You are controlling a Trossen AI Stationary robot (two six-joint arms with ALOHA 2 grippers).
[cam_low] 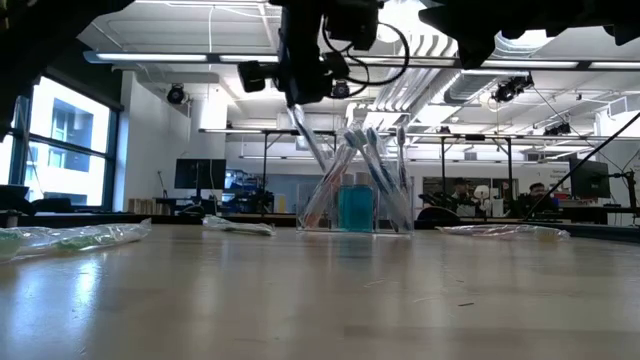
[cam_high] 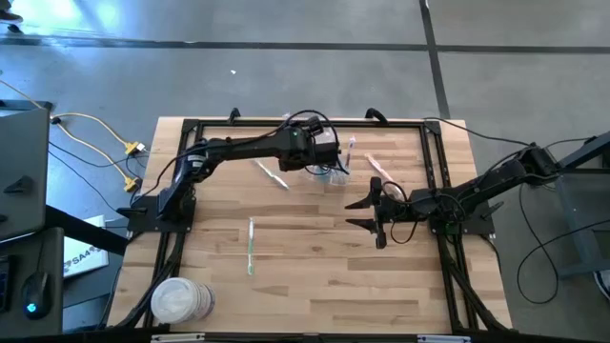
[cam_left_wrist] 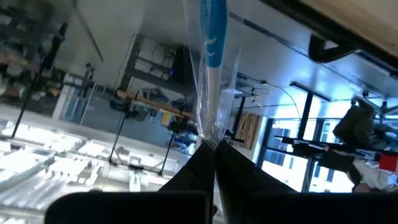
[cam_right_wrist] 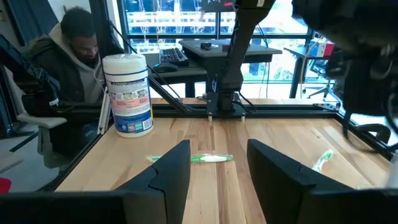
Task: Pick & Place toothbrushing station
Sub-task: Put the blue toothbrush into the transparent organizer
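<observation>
your left end effector [cam_high: 329,162] is clenched on a wrapped blue toothbrush [cam_left_wrist: 211,37] above the clear cup [cam_low: 356,205]: placement step. next, lower it in and release. right end effector [cam_high: 375,217] waits released, mid-surface.

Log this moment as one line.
left gripper: shut on wrapped brush, above cup | right gripper: open, empty | green brush: on table

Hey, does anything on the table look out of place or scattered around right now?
Yes. Several wrapped toothbrushes lie loose on the wood instead of standing in the clear cup: a green one near the middle, a white one and a pink one on either side of the cup. The left claw holds a blue one.
</observation>
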